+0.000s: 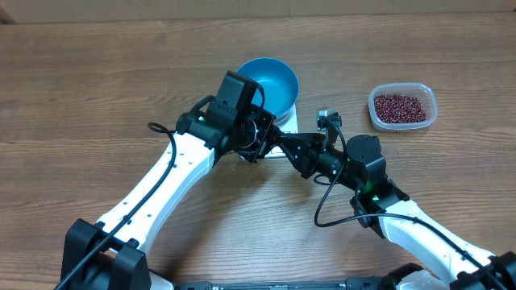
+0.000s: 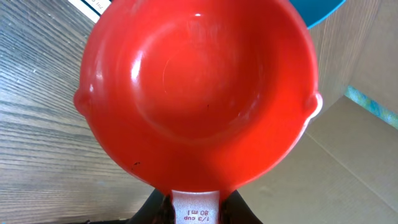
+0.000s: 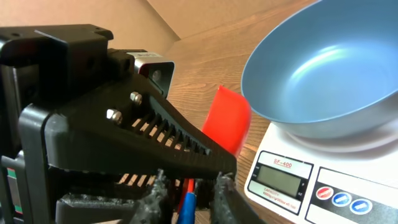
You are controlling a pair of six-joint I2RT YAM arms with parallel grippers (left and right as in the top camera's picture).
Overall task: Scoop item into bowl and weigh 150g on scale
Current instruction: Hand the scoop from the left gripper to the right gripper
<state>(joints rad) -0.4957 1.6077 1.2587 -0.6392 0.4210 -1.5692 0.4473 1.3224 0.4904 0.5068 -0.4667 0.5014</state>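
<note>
The beans point(image 1: 400, 105), tiny, oval and dark red-brown, lie in a shallow layer in a clear tub point(image 1: 433, 109) with rounded corners, at the upper right of the overhead view. The tub is well apart from the bowl point(image 1: 280, 82).

The bowl is round, deep and smooth matte blue, with nothing in it. It sits on the scale point(image 3: 298, 155), a flat white plastic slab with a grey display window and round buttons on its front edge. In the overhead view the bowl covers most of the scale.

Just in front of the scale hangs the scoop point(image 2: 196, 93), a glossy red plastic cup, round and bare inside, with a small lip at each side. The left claw point(image 2: 196, 216) is clamped on its pale handle, which has the cup size moulded into it.

The right claw point(image 3: 188, 196) meets it from the opposite side. Its rough black fingers point(image 3: 155, 196) stand narrow on either side of a thin red and blue strip, and I cannot tell whether they press it. In its own camera the ribbed black body of the left claw fills the left half and hides most of the scoop.

The surface point(image 1: 97, 72) is brown wood grain. A black cable point(image 1: 322, 213) loops beside the right arm.
</note>
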